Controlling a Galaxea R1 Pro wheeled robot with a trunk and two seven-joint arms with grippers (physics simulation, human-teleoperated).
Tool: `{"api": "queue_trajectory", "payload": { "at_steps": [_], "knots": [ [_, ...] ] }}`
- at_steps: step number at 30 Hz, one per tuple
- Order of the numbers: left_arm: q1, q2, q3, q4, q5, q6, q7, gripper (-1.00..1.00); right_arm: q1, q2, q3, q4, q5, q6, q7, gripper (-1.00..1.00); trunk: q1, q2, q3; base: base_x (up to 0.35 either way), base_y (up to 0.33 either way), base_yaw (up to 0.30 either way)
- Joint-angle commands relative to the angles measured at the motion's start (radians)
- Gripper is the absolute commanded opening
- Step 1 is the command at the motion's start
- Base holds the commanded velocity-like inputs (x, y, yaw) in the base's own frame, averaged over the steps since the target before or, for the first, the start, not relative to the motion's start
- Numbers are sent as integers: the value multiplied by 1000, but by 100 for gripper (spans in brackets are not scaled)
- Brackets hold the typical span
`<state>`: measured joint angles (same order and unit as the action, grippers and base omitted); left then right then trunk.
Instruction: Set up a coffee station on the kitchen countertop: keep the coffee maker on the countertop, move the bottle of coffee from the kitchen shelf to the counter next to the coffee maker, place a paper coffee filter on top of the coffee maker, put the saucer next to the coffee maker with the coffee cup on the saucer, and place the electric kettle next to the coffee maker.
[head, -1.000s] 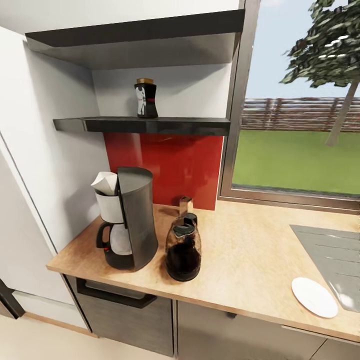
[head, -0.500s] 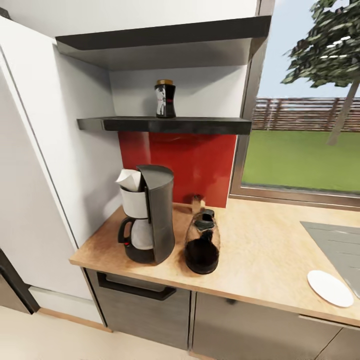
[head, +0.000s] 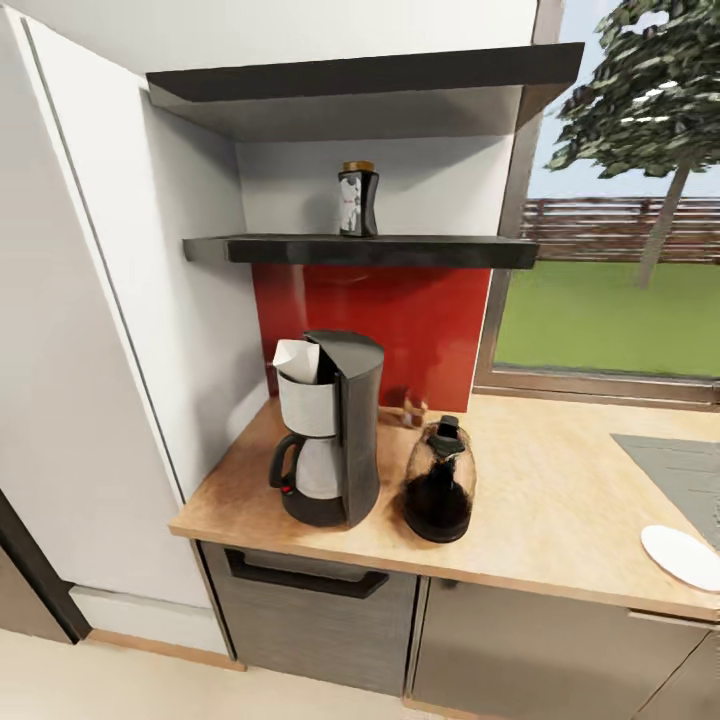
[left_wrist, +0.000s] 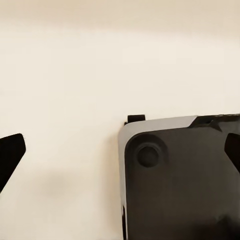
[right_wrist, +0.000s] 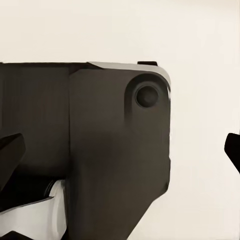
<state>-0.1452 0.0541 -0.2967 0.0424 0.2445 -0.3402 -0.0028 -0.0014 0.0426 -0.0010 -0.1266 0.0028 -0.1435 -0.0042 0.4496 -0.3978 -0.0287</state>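
We see the coffee maker (head: 332, 432) standing at the near left end of the countertop (head: 560, 510), with the paper filter (head: 299, 360) sitting in its top. The kettle (head: 439, 480) stands just beside it, on the window side. The coffee bottle (head: 358, 201) stands upright on the lower black shelf (head: 360, 250) above the red wall panel (head: 400, 320). The saucer (head: 685, 556) lies well apart, at the counter's far right edge beside the sink (head: 680, 470).

Our left pincer (left_wrist: 120, 155) and right pincer (right_wrist: 120, 150) both hang with fingertips wide apart, each over pale floor (left_wrist: 70, 90) and the robot's dark base (right_wrist: 100, 150), nowhere near these things.
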Motion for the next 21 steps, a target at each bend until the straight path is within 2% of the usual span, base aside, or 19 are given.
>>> {"api": "queue_trajectory", "payload": {
  "at_steps": [1, 9, 21],
  "knots": [
    [-1, 0, -9, 3, 7, -6, 0, 100, 0, 0, 0, -1, 0, -2, 0, 100, 0, -2, -2, -126, 315, -252],
    [-1, 2, -6, 4, 11, -2, 1, 100, 0, 0, -2, -1, -1, -2, 0, 100, 0, -2, -1, -149, 304, -236],
    [-1, 6, -4, 5, 14, 0, 7, 100, 0, 2, -2, -1, -1, -2, 0, 100, 0, -2, -1, -190, 256, -24]
  ]
}}
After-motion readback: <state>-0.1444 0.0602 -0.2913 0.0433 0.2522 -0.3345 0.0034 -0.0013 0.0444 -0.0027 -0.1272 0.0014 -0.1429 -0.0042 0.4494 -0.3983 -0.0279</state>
